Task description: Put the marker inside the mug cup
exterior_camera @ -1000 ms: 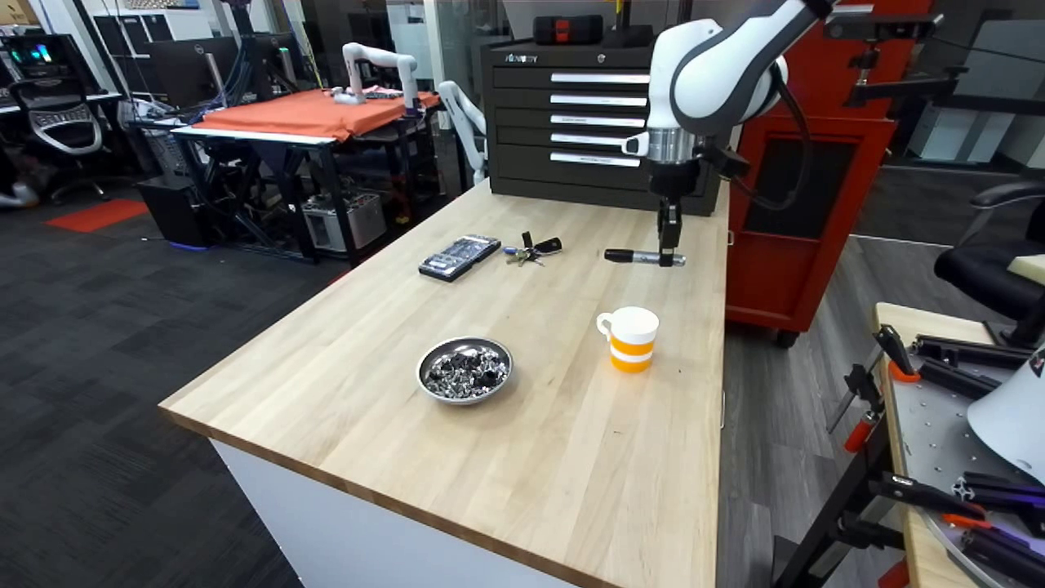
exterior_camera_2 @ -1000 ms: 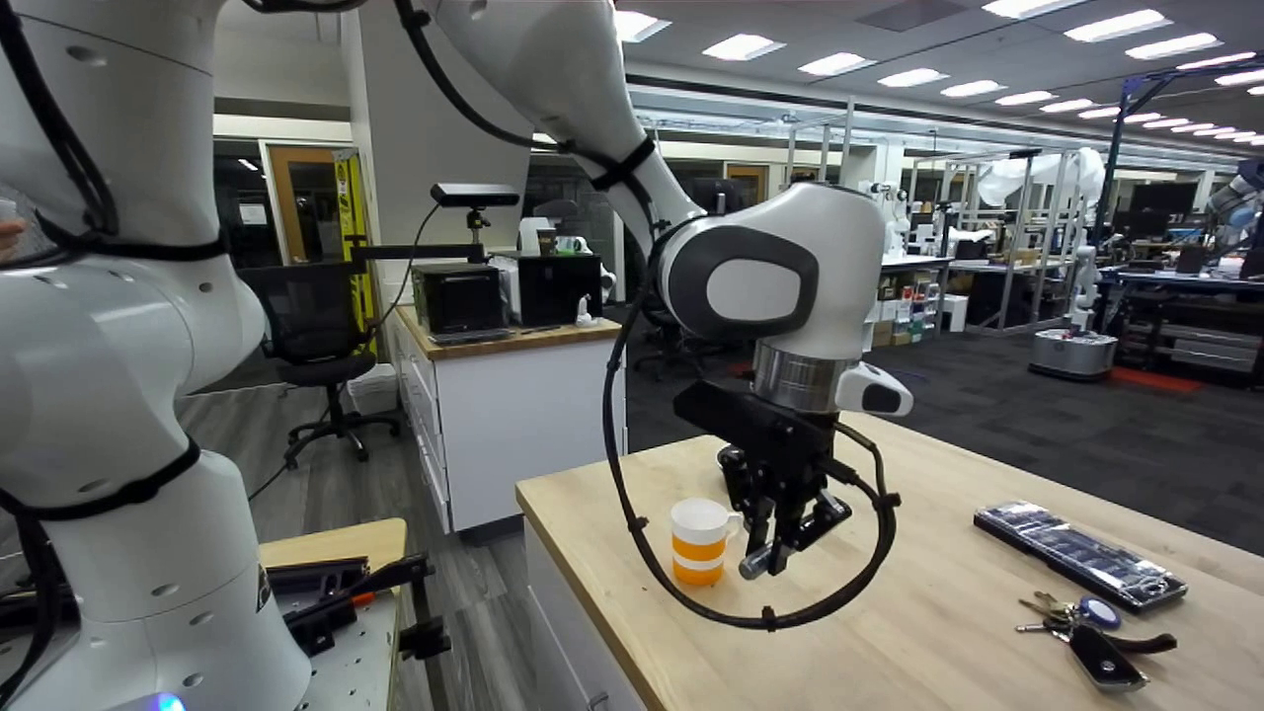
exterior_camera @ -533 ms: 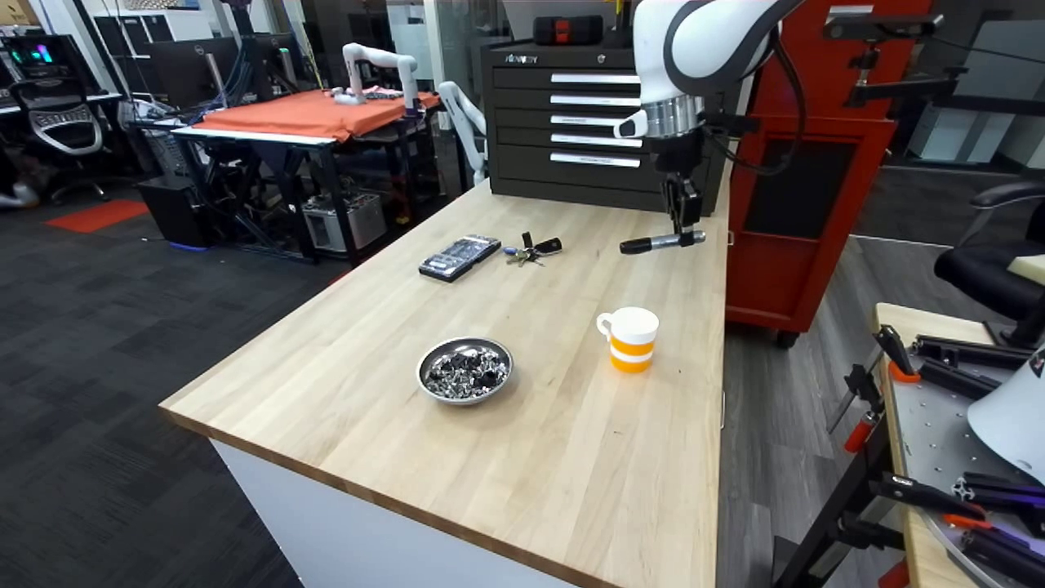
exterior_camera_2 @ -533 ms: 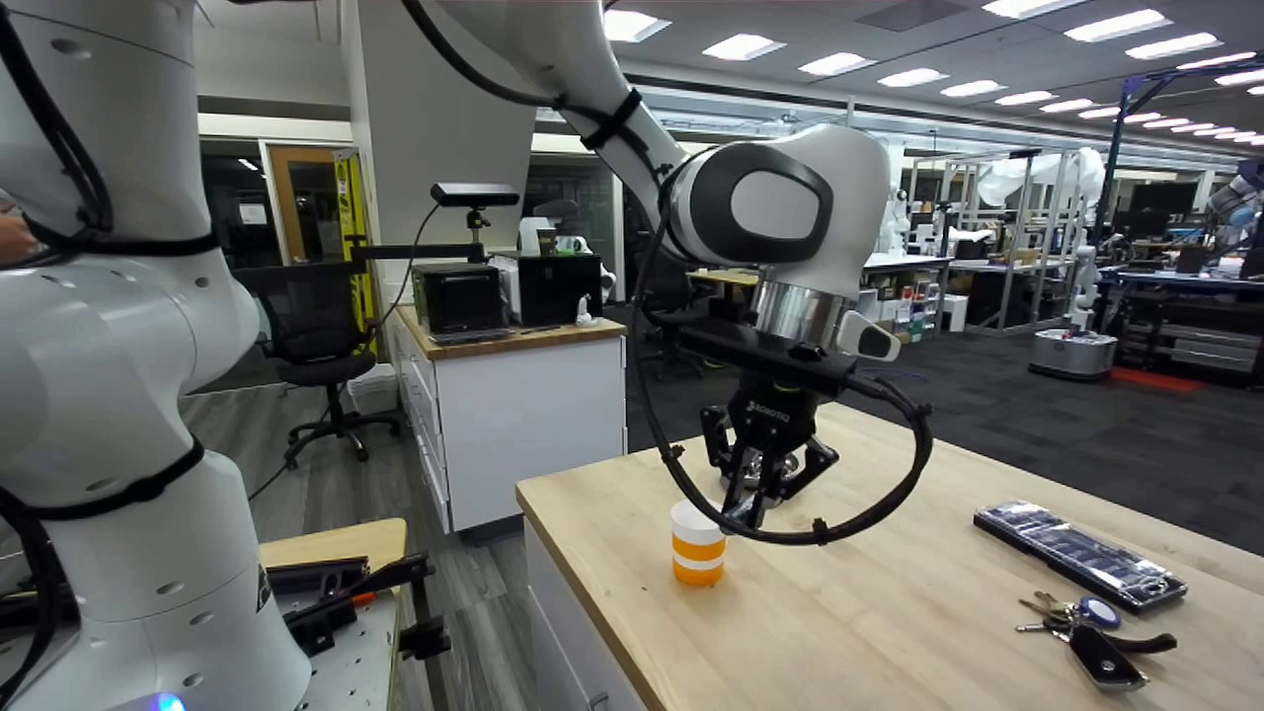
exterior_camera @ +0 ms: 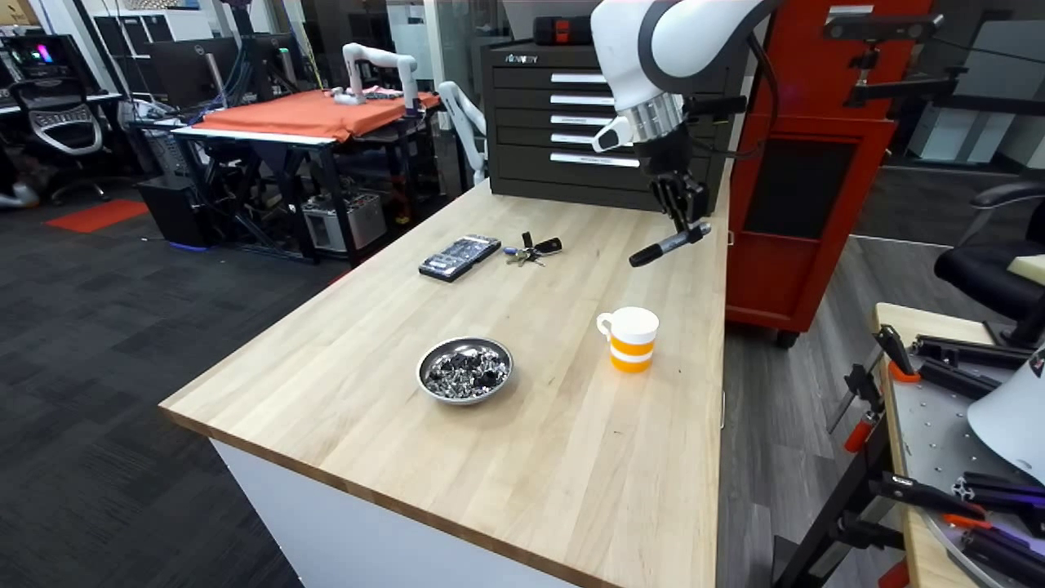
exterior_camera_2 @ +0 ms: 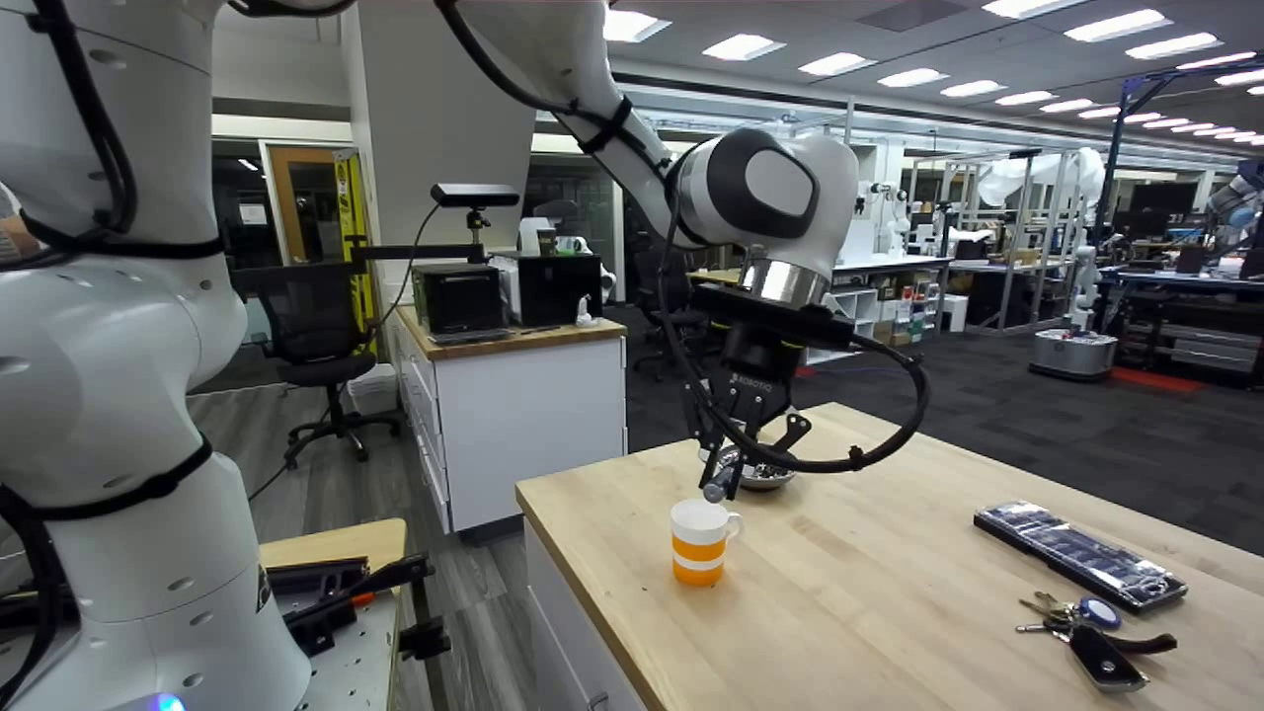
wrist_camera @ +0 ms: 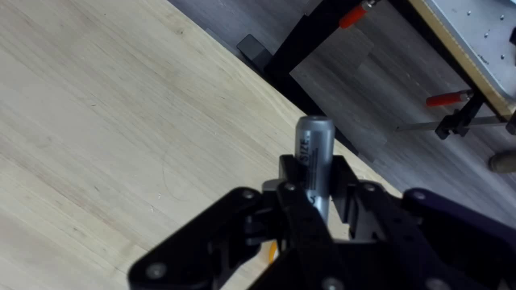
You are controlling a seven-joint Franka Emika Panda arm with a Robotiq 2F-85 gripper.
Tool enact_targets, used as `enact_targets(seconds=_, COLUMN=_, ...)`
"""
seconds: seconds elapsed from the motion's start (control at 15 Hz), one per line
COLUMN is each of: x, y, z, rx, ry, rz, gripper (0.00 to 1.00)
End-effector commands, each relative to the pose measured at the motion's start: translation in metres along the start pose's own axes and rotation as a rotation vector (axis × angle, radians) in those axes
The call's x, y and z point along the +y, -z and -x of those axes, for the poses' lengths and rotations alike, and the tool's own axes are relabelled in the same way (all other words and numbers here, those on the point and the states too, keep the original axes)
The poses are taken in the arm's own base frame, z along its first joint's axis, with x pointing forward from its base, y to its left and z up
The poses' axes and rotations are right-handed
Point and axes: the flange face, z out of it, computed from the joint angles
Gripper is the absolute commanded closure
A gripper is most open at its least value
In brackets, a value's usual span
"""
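Slanting with its dark end lower, the grey marker (exterior_camera: pixel 674 242) is held crosswise, up off the counter (exterior_camera: pixel 531 482), by the gripper (wrist_camera: pixel 315 171), whose jaws are clenched around its barrel; black lettering shows there in the wrist view. Apart from it, the orange-and-white mug cup (exterior_camera: pixel 631 339) stands upright near the counter's edge in both exterior views. A metal bowl (exterior_camera: pixel 453 346) holding silvery and black bits (exterior_camera: pixel 465 377) sits apart from the mug cup. A bunch of keys (exterior_camera_2: pixel 1094 647) with a blue tag (exterior_camera_2: pixel 1099 612) lies near a flat black case (exterior_camera_2: pixel 1079 555). A dark drawer cabinet (exterior_camera: pixel 531 159) stands at the counter's end.
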Motion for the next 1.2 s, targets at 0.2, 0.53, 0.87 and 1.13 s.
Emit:
enact_targets(seconds=0.2, x=-0.002, y=0.003, z=-0.039, rx=-0.183, ry=0.165, rz=-0.007, gripper=0.94)
enact_targets(seconds=0.53, x=-0.001, y=0.001, z=-0.061, rx=-0.298, ry=0.25, rz=0.001, gripper=0.94)
enact_targets(seconds=0.87, x=0.0, y=0.004, z=-0.082, rx=-0.375, ry=0.322, rz=0.013, gripper=0.94)
enact_targets(seconds=1.13, x=-0.004, y=0.0, z=-0.101, rx=-0.412, ry=0.379, rz=0.015, gripper=0.94)
